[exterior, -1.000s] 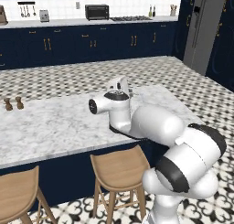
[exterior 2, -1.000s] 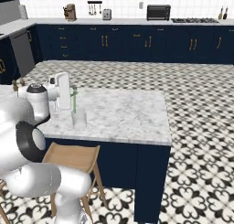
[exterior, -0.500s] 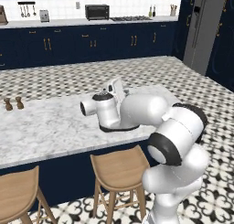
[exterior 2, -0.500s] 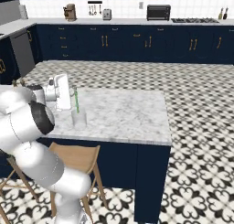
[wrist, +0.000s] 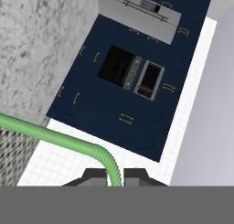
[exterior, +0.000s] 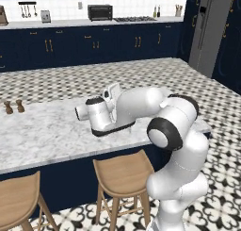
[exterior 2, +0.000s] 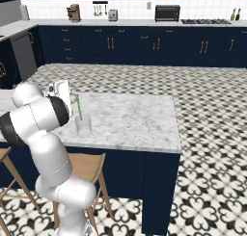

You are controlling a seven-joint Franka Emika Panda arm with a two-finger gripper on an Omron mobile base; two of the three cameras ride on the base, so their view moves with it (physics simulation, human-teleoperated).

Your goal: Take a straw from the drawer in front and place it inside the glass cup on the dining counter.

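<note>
The thin pale green straw is held tilted near the small clear cylindrical glass cup, which rests on the long white-and-grey marble surface near its front edge, above the wooden stools. In the right base view the straw's lower end overlaps the cup's rim and its upper part rises above it, leaning toward the white arm's wrist, where the tool sits just beside it. In the hand view the straw runs in from the left edge, bends, and drops straight down between the two small dark fingertips, which stand close on either side of its end; they look clamped on the straw, with no gap visible between pad and stem. Behind the straw that view shows the marble surface at upper left, the black-and-white patterned floor at lower left, and the far navy cabinets with brass handles, rolled sideways. In the left base view the arm reaches low across the surface with its wrist lying close over the marble; the cup and the straw are hidden behind it there. Two small brown shakers stand well apart from the arm, toward the surface's left end.
</note>
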